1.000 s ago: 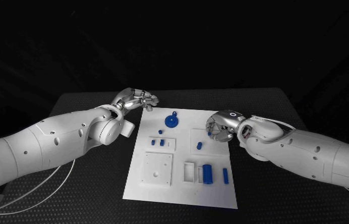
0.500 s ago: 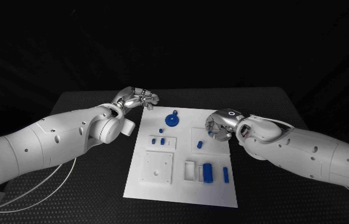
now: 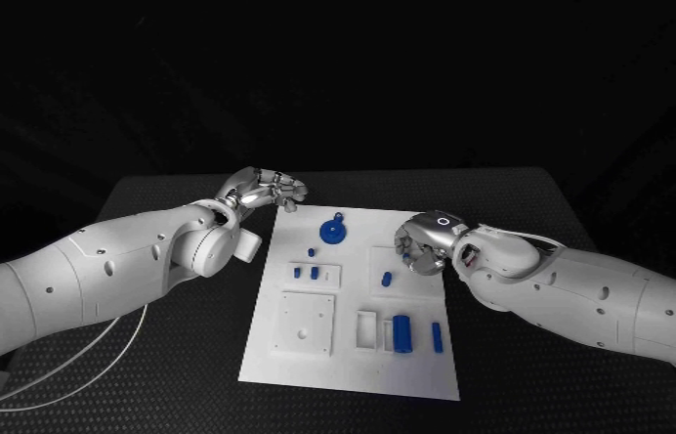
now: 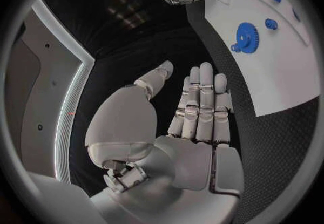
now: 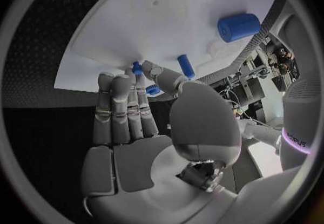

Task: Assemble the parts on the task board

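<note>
The white task board [image 3: 353, 356] lies mid-table. On it are a blue gear [image 3: 332, 232] at the far end, two short pegs [image 3: 305, 274] in a left block, a small piece [image 3: 386, 280], a thick cylinder [image 3: 401, 334] and a slim bar [image 3: 437, 338]. My right hand [image 3: 427, 241] hovers over the board's right edge. It pinches a small blue peg [image 5: 137, 67] between thumb and fingertips. My left hand [image 3: 264, 191] hangs off the board's far left corner, and its fingers [image 4: 202, 100] are partly curled and hold nothing.
A raised white square block [image 3: 306, 325] and a slotted holder [image 3: 366, 331] stand on the board's near half. Black matting [image 3: 169, 356] surrounds the board. A white cable [image 3: 85, 366] loops on the table under my left arm.
My right hand has stayed in place over the board. The left hand and the parts on the board have stayed put.
</note>
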Controlling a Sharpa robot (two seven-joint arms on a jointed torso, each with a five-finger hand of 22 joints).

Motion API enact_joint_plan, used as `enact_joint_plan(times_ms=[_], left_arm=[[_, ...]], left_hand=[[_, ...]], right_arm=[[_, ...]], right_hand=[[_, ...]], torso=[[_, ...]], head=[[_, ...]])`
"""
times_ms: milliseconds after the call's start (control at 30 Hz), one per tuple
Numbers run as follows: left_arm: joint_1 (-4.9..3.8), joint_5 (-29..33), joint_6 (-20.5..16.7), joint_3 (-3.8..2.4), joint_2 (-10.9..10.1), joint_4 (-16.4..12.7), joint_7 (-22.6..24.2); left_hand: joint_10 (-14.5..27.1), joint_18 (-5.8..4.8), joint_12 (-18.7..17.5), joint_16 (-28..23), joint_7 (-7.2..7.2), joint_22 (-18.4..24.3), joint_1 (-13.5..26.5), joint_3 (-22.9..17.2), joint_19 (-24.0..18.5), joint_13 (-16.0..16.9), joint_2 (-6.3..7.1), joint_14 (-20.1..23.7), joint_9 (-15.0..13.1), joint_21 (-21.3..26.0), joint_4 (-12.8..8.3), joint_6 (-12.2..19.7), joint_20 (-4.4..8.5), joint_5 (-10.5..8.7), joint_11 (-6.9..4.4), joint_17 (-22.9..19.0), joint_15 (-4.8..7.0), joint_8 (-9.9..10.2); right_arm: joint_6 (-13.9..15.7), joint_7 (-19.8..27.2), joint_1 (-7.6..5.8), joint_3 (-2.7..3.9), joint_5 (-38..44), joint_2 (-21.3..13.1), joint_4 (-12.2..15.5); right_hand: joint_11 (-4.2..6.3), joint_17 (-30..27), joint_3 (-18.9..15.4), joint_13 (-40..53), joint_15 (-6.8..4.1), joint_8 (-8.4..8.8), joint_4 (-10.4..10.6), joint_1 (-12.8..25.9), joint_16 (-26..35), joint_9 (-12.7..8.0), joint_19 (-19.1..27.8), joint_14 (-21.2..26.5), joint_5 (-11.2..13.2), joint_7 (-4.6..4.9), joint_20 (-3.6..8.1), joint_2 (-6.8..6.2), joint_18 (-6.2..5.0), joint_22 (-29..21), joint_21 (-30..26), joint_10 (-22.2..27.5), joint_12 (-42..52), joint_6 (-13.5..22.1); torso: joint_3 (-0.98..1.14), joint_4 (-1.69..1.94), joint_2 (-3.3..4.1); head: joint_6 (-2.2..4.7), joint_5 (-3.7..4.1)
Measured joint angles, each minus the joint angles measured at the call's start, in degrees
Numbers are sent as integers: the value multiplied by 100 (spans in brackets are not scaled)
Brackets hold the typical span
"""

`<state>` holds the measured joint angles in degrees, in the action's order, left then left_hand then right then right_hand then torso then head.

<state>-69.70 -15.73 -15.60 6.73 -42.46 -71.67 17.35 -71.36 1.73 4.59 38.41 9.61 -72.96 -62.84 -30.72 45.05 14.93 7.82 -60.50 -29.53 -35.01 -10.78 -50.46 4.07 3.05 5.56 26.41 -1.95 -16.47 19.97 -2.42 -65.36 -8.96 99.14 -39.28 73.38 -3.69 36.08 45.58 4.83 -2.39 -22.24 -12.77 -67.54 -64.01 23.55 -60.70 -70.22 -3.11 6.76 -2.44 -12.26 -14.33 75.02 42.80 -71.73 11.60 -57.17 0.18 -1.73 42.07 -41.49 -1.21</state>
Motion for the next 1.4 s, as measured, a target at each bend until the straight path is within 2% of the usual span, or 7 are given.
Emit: enact_joint_plan(times_ms=[200, 367, 667, 733, 1100, 1267, 1400], left_arm=[[0, 6, 12, 0, -9, -2, -2], [0, 10, 27, 0, -10, -6, -3], [0, 13, 46, 0, -19, -8, -16], [0, 14, 51, 0, -19, -8, -18], [0, 15, 77, 1, -22, -6, -29], [0, 15, 81, 1, -17, 2, -34], [0, 15, 84, 1, -16, 5, -37]], left_hand=[[2, 0, 0, 0, 0, -7, 0, 0, 0, 0, 0, 0, 0, 0, 0, 0, 0, 0, -2, 7, 0, 0], [22, -1, -21, -22, 12, -15, 0, 0, 0, -5, 0, 0, 6, 22, 0, 12, 0, 0, 16, 19, 0, 0], [128, -2, -43, -92, 30, -55, 0, 0, -52, -23, 0, 63, 22, 45, 0, 113, -52, 0, 80, 78, -22, 21], [148, -2, -43, -92, 43, -61, 0, 0, -52, -27, 0, 83, 22, 47, 0, 125, -52, 0, 63, 91, -41, 21], [177, -4, -43, -115, 57, -80, -3, 0, -72, -34, 3, 83, 27, 67, 0, 170, -72, 0, 90, 121, -41, 21], [217, -8, -43, -115, 57, -86, -3, 0, -72, -34, 3, 83, 27, 67, 0, 169, -72, 0, 91, 133, -41, 21], [217, -8, -43, -137, 57, -88, -3, 0, -72, -39, 3, 83, 33, 66, 0, 169, -72, 0, 91, 138, -41, 21]], right_arm=[[14, -86, -4, -19, 232, -2, 30], [29, -172, -3, -32, 425, 10, 48], [48, -261, 4, -39, 656, 19, 59], [48, -264, 4, -39, 680, 15, 63], [94, -297, 15, -45, 739, -1, 96], [177, -350, 31, -55, 750, -33, 140], [212, -379, 40, -58, 752, -54, 162]], right_hand=[[93, 203, 165, 7, -100, -101, -70, -96, -242, 50, -112, -99, 1, -107, 70, -8, 0, 0, 123, -212, 65, -230], [117, 292, 203, 9, -140, -105, -108, -111, -290, 56, -112, -60, 2, -122, 70, 7, 0, -1, 156, -236, 96, -285], [145, 351, 282, 27, -142, -121, -107, -135, -290, 55, -112, -58, 24, -123, 70, -16, -24, -2, 156, -265, 90, -286], [146, 362, 298, 86, -142, -120, -91, -137, -290, 54, -112, -58, 24, -123, 70, -19, -24, -2, 156, -267, 49, -287], [152, 429, 416, 92, -140, -119, -103, -219, -296, 54, -122, -19, 29, -136, 81, -101, -21, -4, 197, -295, 6, -331], [145, 497, 473, 92, -209, -139, -59, -232, -322, 71, -224, -90, 46, -167, 143, -115, 41, -5, 246, -303, -19, -400], [145, 524, 480, 92, -209, -153, -52, -231, -322, 95, -240, -91, 51, -163, 150, -115, 47, -6, 273, -303, -18, -410]], torso=[[0, -3, 0], [2, -3, -1], [6, -3, -1], [6, -3, -1], [4, -3, -1], [3, 1, -1], [3, 3, -1]], head=[[-5, 4], [-12, 12], [-19, 26], [-20, 29], [-23, 38], [-20, 43], [-20, 44]])
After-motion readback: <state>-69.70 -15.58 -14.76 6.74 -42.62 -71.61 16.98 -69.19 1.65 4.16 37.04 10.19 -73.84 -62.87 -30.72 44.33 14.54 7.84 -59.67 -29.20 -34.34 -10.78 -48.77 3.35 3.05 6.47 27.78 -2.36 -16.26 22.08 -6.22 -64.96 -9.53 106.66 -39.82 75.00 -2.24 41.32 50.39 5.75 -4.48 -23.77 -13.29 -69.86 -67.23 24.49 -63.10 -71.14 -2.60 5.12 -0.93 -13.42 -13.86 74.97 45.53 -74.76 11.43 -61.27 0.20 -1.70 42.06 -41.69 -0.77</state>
